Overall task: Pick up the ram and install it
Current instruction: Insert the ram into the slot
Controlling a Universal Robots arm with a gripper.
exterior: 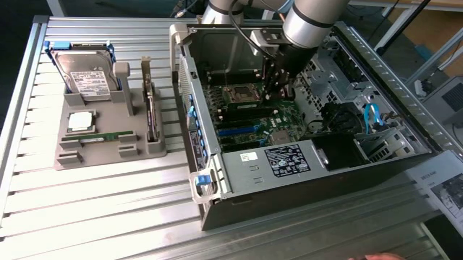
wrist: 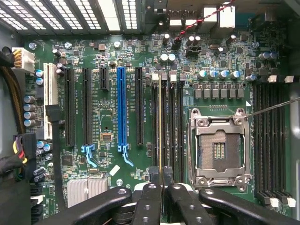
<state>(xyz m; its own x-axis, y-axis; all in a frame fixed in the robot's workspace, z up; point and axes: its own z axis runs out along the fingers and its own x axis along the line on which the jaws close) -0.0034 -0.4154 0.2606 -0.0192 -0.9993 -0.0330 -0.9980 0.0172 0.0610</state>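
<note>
We note, exterior view's left: grey moulded tray (exterior: 108, 157) holding silver hard drive (exterior: 90, 76), square silver processor chip (exterior: 79, 122), flat green stick (exterior: 97, 137), upright dark card (exterior: 150, 114). Centre: open black computer case (exterior: 311, 187); gripper (exterior: 278, 95) inside, jaws narrow, clamping thin green ram (wrist: 160, 122) edge-on at black memory slots (wrist: 176, 122) beside empty processor socket (wrist: 219, 150).

I am looking at a table (exterior: 108, 206) of ribbed silver metal slats, its long grooves running across the exterior view. Light glares hard off the slats toward that view's lower left and washes them almost white. Past the table's edge on the exterior view's left there is a dark area (exterior: 13, 65), too dim for me to make out. At the upper right, a brown surface (exterior: 430, 30) is crossed by a slanting white bar (exterior: 396, 27). A printed sheet of paper (exterior: 443, 189) lies at the lower right.
</note>
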